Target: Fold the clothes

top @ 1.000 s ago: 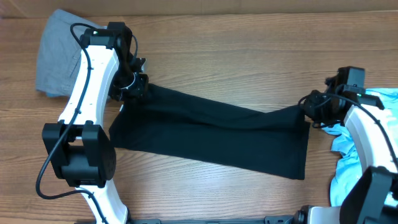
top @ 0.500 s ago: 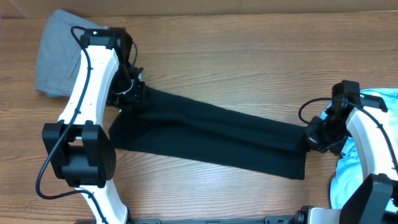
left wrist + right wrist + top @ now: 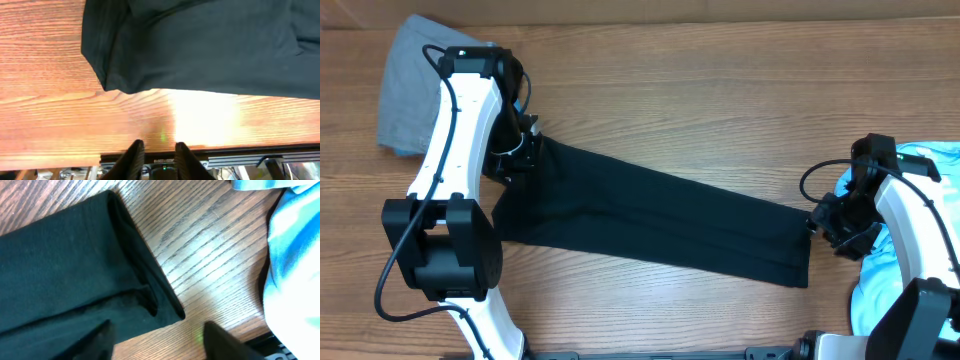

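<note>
The black T-shirt (image 3: 650,215) lies folded into a long band, slanting across the wooden table (image 3: 720,90) from upper left down to the right. The left arm (image 3: 460,130) stretches up the table's left side and hooks inward, its left gripper (image 3: 158,147) at the band's upper-left end, fingers a little apart and empty. The right arm (image 3: 910,220) bends toward the band's lower-right end, where the right gripper (image 3: 156,325) is spread wide and holds nothing. The light-blue T-shirt (image 3: 932,160) is just beside it. A grey garment (image 3: 405,90) lies at the far left.

left gripper (image 3: 523,152), right gripper (image 3: 832,222) let go, black t-shirt (image 3: 650,222) settled flat
</note>
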You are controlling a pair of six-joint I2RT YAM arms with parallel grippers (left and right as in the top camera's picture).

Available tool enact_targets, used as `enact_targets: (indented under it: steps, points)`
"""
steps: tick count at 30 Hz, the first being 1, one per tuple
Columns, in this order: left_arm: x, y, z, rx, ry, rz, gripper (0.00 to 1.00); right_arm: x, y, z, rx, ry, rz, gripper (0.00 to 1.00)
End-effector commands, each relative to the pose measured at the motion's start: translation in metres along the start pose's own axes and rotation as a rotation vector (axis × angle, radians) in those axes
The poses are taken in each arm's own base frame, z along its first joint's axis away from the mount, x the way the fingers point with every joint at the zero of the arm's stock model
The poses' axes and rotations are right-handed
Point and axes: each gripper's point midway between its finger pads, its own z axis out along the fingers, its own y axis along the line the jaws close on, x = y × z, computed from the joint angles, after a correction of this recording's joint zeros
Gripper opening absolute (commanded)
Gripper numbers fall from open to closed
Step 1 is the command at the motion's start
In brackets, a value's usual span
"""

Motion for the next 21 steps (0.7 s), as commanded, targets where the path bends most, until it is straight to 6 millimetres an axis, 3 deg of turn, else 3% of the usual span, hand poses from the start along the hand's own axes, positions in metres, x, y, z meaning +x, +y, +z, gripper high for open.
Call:
enact_targets:
  steps: [1, 9, 15, 21]
  points:
    - [0.003, 0.003, -0.004, -0.008, -0.010, -0.012, 0.34, -0.004, -0.001, -0.002, -0.006, -0.026, 0.010, 0.63]
    - [-0.003, 0.004, -0.004, -0.009, -0.035, -0.011, 0.40, -0.018, 0.017, 0.004, -0.141, -0.033, 0.037, 0.63]
    - [-0.019, 0.004, -0.005, -0.010, -0.102, -0.012, 0.40, -0.001, 0.024, 0.040, -0.195, 0.074, 0.050, 0.76]
    - [-0.022, 0.004, -0.005, -0.010, -0.112, -0.011, 0.40, 0.011, 0.028, 0.075, -0.227, 0.124, 0.060, 0.86]
